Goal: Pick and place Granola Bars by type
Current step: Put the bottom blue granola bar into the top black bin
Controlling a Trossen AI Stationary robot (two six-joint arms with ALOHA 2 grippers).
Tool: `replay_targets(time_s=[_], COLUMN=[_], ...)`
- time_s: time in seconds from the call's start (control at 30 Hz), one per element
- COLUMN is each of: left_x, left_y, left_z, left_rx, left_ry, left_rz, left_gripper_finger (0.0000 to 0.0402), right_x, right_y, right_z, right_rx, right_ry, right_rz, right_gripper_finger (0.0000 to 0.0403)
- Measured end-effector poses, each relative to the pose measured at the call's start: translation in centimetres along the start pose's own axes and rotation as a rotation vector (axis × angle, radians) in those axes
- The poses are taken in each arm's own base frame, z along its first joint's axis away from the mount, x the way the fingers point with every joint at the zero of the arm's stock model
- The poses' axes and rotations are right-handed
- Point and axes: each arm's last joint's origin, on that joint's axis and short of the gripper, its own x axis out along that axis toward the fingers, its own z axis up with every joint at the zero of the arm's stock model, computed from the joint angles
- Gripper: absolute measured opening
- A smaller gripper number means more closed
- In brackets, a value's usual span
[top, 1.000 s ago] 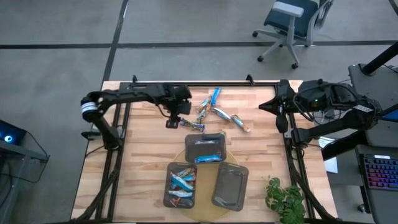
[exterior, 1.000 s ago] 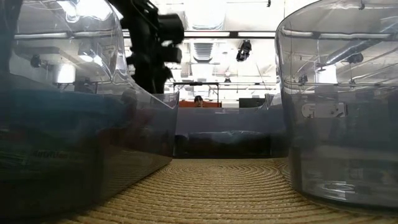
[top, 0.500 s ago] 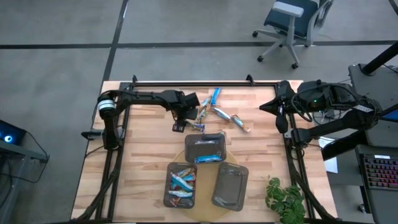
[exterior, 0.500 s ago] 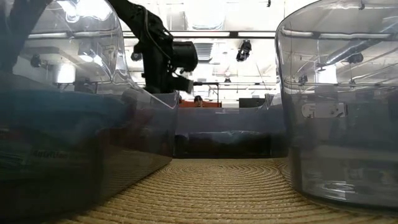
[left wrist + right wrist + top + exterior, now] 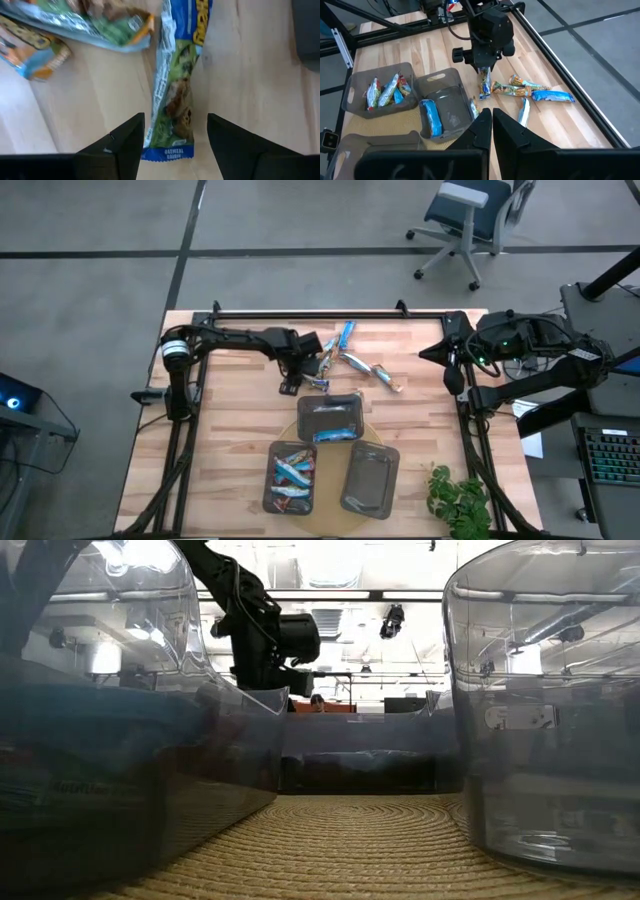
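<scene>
Comparing against a second ago, I see my left gripper (image 5: 303,360) has swung over the loose bars, fingers apart astride an oatmeal raisin bar (image 5: 175,100) on the counter (image 5: 230,430); next comes closing. Right gripper (image 5: 440,352) waits, fingers together.

Granola Bars (image 5: 345,360) are seen in three groups. Five or so, blue and tan-wrapped, are strewn loose on the wood. One blue bar (image 5: 431,118) is laid flat in a tray. Several more (image 5: 293,470) are piled in another.
</scene>
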Motion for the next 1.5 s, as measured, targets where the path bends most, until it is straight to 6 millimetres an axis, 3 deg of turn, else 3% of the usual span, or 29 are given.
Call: replay_targets(time_s=[0.43,0.53,0.8,1.0,1.3,1.5], left_x=[1.6,1.6,1.5,1.2,-1.1,-4.2], left_y=[-0.7,-0.6,-0.7,-0.7,-0.3,0.1], left_z=[-1.0,-1.0,-0.9,-1.0,-0.3,1.1], left_rx=[-0.025,-0.029,-0.046,-0.050,-0.051,-0.044], left_ry=[0.018,0.018,0.002,0.025,0.087,0.107], left_rz=[0.010,0.027,0.003,-0.014,-0.028,-0.039], left_gripper_finger=[0.0193,0.0167,0.0052,0.0029,0.0026,0.0026], right_x=[0.0,0.0,0.0,0.0,0.0,0.0], right_y=[0.0,0.0,0.0,0.0,0.0,0.0], right_z=[0.0,0.0,0.0,0.0,0.0,0.0], right_rx=[-0.004,-0.004,-0.001,0.000,-0.004,-0.004], right_ry=[0.000,0.000,0.000,0.000,0.000,0.000], right_rz=[0.000,0.000,-0.001,-0.001,-0.002,-0.002], right_gripper_finger=[0.0009,0.0009,0.0009,0.0009,0.0009,0.0009])
